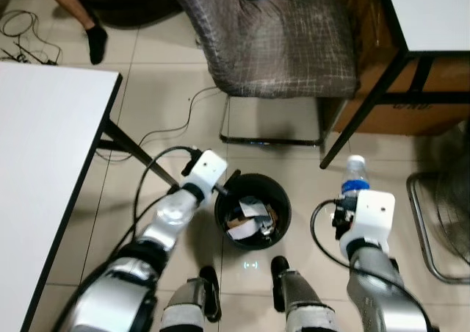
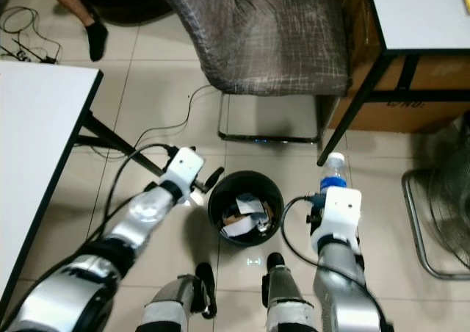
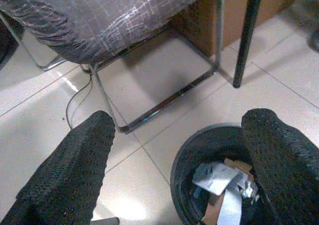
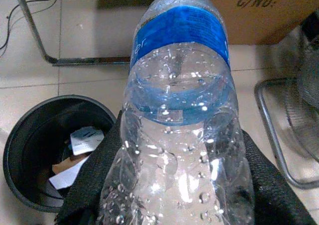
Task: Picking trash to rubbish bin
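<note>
My right gripper (image 4: 174, 205) is clamped on the water bottle (image 4: 179, 110), with the black rubbish bin (image 1: 252, 211) just to its left. The left gripper (image 3: 179, 155) hangs spread above the rim. Next I swing the bottle over the bin and let go.

A clear plastic bottle (image 4: 179, 115) with a blue label is held tipped over in the right gripper, right of a round black rubbish bin (image 1: 252, 210) on the tiled floor. The bin holds what looks like crumpled paper and cardboard scraps (image 1: 251, 216).
</note>
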{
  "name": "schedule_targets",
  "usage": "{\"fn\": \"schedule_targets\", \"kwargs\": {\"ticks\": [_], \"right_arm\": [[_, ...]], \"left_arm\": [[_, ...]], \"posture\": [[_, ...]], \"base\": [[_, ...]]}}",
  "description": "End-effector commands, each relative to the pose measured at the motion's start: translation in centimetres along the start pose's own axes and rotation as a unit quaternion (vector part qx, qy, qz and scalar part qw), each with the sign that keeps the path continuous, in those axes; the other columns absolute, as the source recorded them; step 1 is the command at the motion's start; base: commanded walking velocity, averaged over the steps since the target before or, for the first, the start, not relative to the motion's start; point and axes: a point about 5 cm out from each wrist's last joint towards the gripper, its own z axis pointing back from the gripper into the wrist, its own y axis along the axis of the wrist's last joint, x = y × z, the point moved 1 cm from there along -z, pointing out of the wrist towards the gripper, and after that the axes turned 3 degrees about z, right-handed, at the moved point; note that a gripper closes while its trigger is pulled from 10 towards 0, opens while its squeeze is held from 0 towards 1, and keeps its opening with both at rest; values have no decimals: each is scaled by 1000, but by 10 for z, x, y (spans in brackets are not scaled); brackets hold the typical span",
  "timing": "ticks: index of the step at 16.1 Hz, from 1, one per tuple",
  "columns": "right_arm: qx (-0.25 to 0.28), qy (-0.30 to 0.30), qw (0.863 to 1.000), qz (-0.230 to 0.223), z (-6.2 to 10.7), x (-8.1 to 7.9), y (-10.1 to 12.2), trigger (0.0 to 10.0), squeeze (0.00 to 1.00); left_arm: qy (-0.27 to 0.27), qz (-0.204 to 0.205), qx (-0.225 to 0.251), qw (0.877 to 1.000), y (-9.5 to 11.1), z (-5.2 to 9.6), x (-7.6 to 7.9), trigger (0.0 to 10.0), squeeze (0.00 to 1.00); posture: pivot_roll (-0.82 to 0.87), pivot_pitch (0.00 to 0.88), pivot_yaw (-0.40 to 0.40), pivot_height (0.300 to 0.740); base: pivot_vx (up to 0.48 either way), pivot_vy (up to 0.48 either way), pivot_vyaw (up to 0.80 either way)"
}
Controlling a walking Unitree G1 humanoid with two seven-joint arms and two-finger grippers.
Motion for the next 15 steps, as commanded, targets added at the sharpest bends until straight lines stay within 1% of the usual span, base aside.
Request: {"fn": "schedule_targets", "kwargs": {"ticks": [1,2,3,4,5,6,8,9,11,12,14,15], "right_arm": [[-18,6,1000,-3,-2,2,-11,10000,0],[-19,13,1000,-1,-6,2,-11,10000,0],[-20,29,999,6,-15,0,-12,10000,0],[-20,35,999,11,-19,-1,-12,10000,0],[-22,42,999,14,-22,-2,-14,10000,0],[-23,48,998,17,-26,-3,-16,10000,0],[-31,58,998,21,-29,-6,-20,10000,0],[-32,60,997,21,-30,-7,-22,10000,0],[-46,75,996,15,-35,-10,-33,10000,0],[-49,80,996,15,-36,-11,-35,10000,0],[-56,102,993,1,-43,-20,-37,10000,0],[-58,109,992,1,-46,-25,-38,10000,0]], "left_arm": [[-15,0,-10,1000,-9,8,-2,10000,1000],[-26,4,-11,1000,-10,10,-5,10000,1000],[-73,7,-10,997,-10,16,-9,10000,1000],[-102,7,-6,995,-8,19,-9,10000,992],[-140,3,-2,990,-7,23,-7,10000,196],[-172,-3,2,985,-5,28,-6,10000,0],[-200,-20,-2,980,-4,31,-7,10000,0],[-203,-21,-2,979,-4,32,-7,10000,0],[-221,-32,1,975,0,35,-6,10000,0],[-225,-32,1,974,1,36,-6,10000,0],[-239,-39,2,970,4,39,-5,10000,0],[-253,-54,3,966,4,42,-4,10000,0]], "posture": [[79,327,60,740],[90,329,58,740],[109,332,57,740],[115,334,57,740],[126,334,57,740],[132,334,57,740],[137,333,58,740],[137,333,58,740],[152,335,65,740],[152,335,65,740],[160,341,71,740],[163,346,75,740]], "base": [[0,0,0],[0,0,0],[0,0,0],[0,0,0],[0,0,0],[0,0,0],[0,0,0],[0,0,0],[0,0,0],[0,0,0],[0,0,0],[0,0,0]]}}
